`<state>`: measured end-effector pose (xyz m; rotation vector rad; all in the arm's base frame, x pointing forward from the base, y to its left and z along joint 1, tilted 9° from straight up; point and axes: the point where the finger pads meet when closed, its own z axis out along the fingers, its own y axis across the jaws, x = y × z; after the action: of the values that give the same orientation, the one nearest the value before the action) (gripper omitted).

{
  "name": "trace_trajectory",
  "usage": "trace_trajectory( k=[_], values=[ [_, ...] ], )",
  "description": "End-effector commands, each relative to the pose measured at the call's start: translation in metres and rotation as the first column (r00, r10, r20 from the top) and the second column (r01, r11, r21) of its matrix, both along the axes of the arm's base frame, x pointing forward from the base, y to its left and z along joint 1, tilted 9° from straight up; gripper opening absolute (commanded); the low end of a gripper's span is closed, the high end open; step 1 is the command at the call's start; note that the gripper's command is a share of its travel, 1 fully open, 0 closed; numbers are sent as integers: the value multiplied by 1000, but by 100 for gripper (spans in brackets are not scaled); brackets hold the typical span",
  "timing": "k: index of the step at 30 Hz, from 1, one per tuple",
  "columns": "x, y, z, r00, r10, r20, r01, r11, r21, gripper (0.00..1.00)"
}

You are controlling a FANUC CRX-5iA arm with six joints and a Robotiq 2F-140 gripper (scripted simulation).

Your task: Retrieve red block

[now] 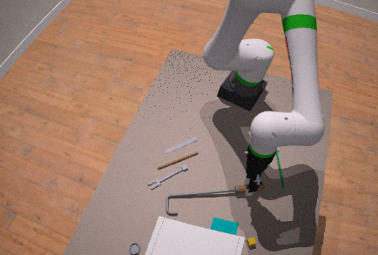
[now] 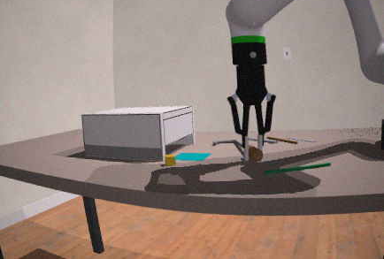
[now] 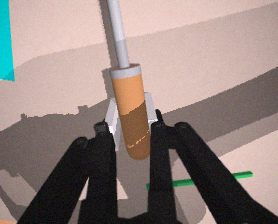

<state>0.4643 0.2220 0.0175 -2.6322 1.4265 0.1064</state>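
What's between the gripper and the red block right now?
The white cabinet: the block is not visible in any view, presumably hidden beneath it. The gripper is shut on the brown handle of the hooked rod, whose hook end lies near the cabinet's front, not under it yet.
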Motion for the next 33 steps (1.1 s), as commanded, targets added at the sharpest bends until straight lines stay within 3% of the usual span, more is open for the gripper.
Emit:
trace_trajectory(
  k=[1,16,33],
  values=[
    [0,0,0,1000,0,0,0,1000,0,0],
    [-1,-4,0,1000,28,5,-28,1000,0,0],
    [-6,-24,-4,987,159,26,-159,987,-3,0]
  ],
)
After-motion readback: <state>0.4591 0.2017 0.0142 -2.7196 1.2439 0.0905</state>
